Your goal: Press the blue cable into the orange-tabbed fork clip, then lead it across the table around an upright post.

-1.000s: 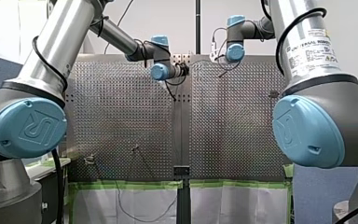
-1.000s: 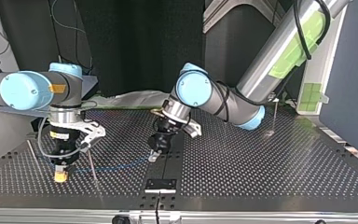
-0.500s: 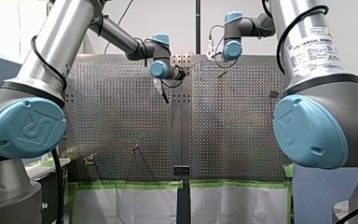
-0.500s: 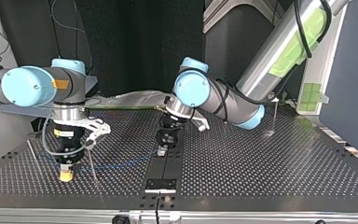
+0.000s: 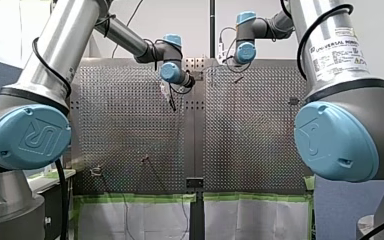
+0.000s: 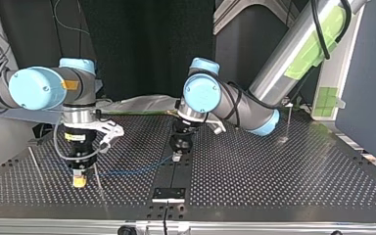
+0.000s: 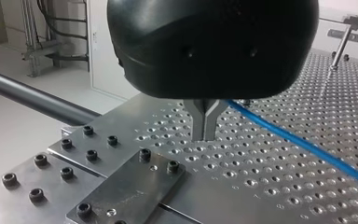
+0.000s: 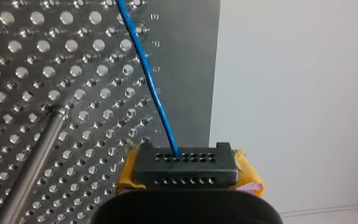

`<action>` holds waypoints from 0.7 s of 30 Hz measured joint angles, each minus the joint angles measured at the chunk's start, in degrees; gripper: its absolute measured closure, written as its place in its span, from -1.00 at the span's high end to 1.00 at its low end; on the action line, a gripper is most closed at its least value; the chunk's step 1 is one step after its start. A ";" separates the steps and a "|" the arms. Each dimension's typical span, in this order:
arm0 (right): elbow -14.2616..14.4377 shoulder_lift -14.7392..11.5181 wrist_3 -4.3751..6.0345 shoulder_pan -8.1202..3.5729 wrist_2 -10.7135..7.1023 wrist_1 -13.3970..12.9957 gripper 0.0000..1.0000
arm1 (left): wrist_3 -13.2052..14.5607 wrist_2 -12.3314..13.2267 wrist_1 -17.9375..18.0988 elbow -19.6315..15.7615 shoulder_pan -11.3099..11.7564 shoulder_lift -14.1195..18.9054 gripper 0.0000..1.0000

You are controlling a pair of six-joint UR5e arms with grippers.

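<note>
Cable, thin and glossy blue (image 6: 127, 172), runs low over the dull perforated steel counter (image 6: 274, 176) in the lower left of the top view. There you see the right end effector (image 6: 80, 179) clamping its yellow pads (image 8: 249, 175) on a black block drilled with holes (image 8: 186, 170); the cable enters one hole. A slim steel post (image 6: 97, 177) stands just beside it. The left end effector (image 7: 206, 134) has its tapered metal fingers pressed together, with the cable passing close behind them.
</note>
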 joint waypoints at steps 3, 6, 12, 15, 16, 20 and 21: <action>-0.01 0.00 0.15 -0.50 0.04 -0.02 -1.00 | -0.15 0.90 1.11 0.00 0.02 0.00 -1.00; -0.02 0.01 0.22 -1.08 0.06 -0.03 -1.00 | -0.83 2.35 2.76 0.00 0.06 0.01 -1.00; -0.01 0.07 0.31 -2.27 0.02 0.04 -1.00 | -1.72 3.92 4.86 0.00 0.27 -0.21 -1.00; 0.24 0.08 0.41 -2.91 0.00 0.09 -1.00 | -1.85 4.31 5.38 0.00 0.38 -0.60 -1.00; 0.40 0.07 0.44 -3.15 -0.01 0.10 -1.00 | -1.92 4.51 5.64 0.00 0.39 -0.93 -1.00; 0.70 0.08 0.49 -3.86 0.01 0.11 -1.00 | -2.52 5.69 7.06 0.00 0.15 -2.52 -1.00; 0.74 0.08 0.49 -4.01 0.03 0.11 -1.00 | -2.69 5.96 7.44 0.00 0.08 -2.91 -1.00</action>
